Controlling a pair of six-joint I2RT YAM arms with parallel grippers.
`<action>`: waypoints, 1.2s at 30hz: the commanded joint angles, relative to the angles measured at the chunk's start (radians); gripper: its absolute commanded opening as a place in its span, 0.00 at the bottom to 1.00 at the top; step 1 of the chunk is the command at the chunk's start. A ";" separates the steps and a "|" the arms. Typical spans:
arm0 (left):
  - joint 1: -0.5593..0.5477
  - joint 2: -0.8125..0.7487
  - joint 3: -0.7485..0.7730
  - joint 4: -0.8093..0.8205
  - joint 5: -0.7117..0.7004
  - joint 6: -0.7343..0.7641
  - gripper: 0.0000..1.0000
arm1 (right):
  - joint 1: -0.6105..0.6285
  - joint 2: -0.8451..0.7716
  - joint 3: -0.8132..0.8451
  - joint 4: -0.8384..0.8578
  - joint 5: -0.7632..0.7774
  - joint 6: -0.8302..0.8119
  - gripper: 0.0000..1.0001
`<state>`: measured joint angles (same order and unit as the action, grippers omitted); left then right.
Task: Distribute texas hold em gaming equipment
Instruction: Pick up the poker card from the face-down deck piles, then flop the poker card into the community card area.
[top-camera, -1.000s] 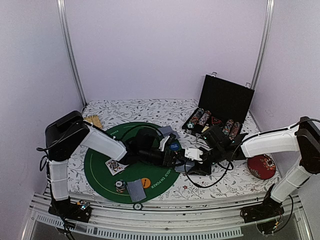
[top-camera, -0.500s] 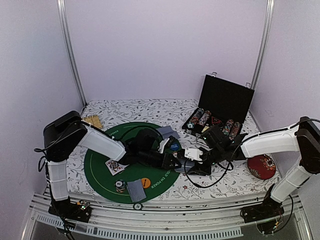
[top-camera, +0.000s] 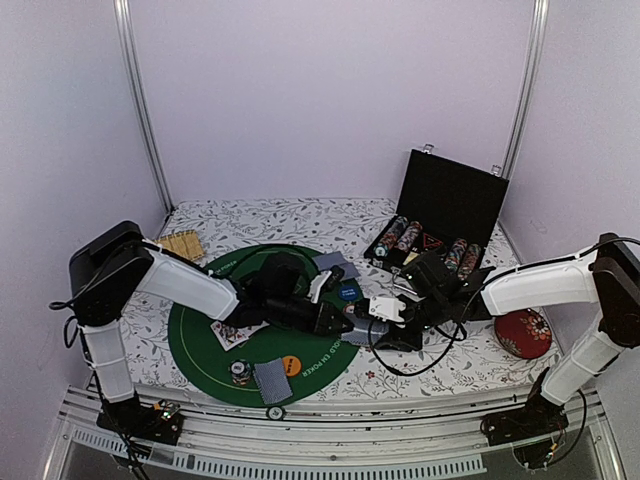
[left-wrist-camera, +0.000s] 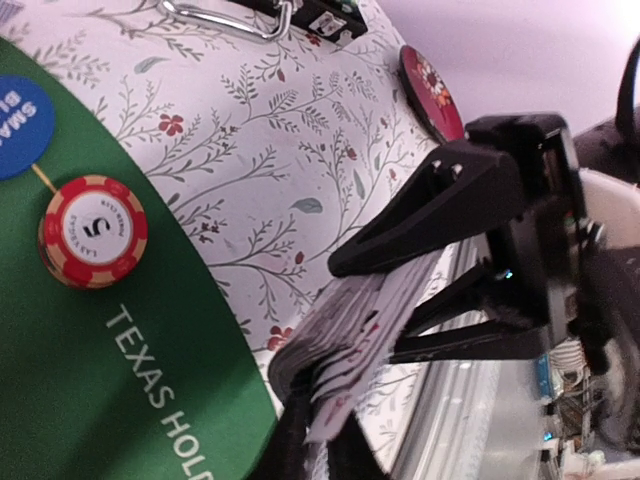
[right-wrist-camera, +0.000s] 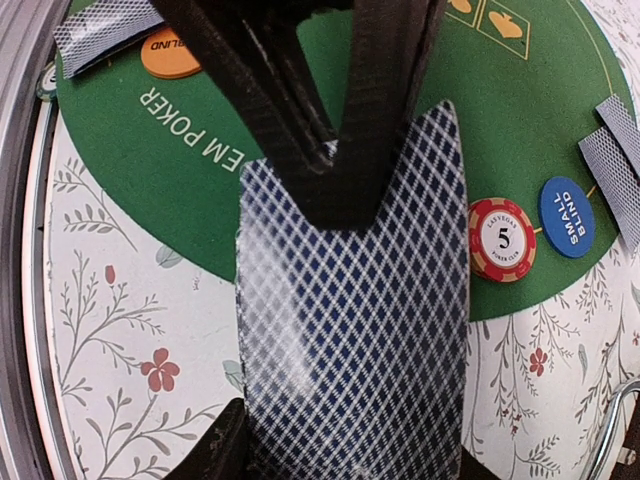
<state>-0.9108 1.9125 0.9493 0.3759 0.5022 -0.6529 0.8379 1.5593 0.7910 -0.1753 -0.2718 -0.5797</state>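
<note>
My right gripper (right-wrist-camera: 350, 462) is shut on a deck of playing cards (right-wrist-camera: 355, 330) with blue diamond backs, held over the right rim of the green mat (top-camera: 200, 330). My left gripper (left-wrist-camera: 320, 420) reaches in from the left, and its fingers (right-wrist-camera: 260, 90) pinch the deck's far edge, shut on a card. A red "5" chip (right-wrist-camera: 502, 240) and a blue small-blind button (right-wrist-camera: 567, 217) lie on the mat beside the deck. An orange button (top-camera: 291, 365), a chip stack (top-camera: 240, 372), face-down cards (top-camera: 272, 380) and face-up cards (top-camera: 230, 332) lie near the mat's front.
An open black chip case (top-camera: 440, 215) stands at the back right with rows of chips. A red round disc (top-camera: 522, 332) lies at the right, and a bamboo mat (top-camera: 185, 243) at the back left. More face-down cards (top-camera: 337, 263) sit on the mat's far edge.
My left gripper has drawn back a little to the left at the deck and its jaws have closed on a card. The right arm and the deck have stayed still.
</note>
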 joint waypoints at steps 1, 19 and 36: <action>0.010 -0.038 -0.018 -0.008 0.028 0.029 0.00 | 0.006 0.000 -0.001 0.012 -0.014 0.004 0.47; 0.029 -0.218 0.022 -0.385 -0.064 0.186 0.00 | 0.006 0.032 0.009 -0.004 -0.001 0.009 0.47; 0.131 -0.174 0.412 -1.225 -1.098 0.225 0.00 | 0.005 0.021 0.007 -0.007 -0.003 0.012 0.46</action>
<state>-0.7860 1.6039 1.2900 -0.6041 -0.2966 -0.4160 0.8379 1.5795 0.7914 -0.1799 -0.2714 -0.5762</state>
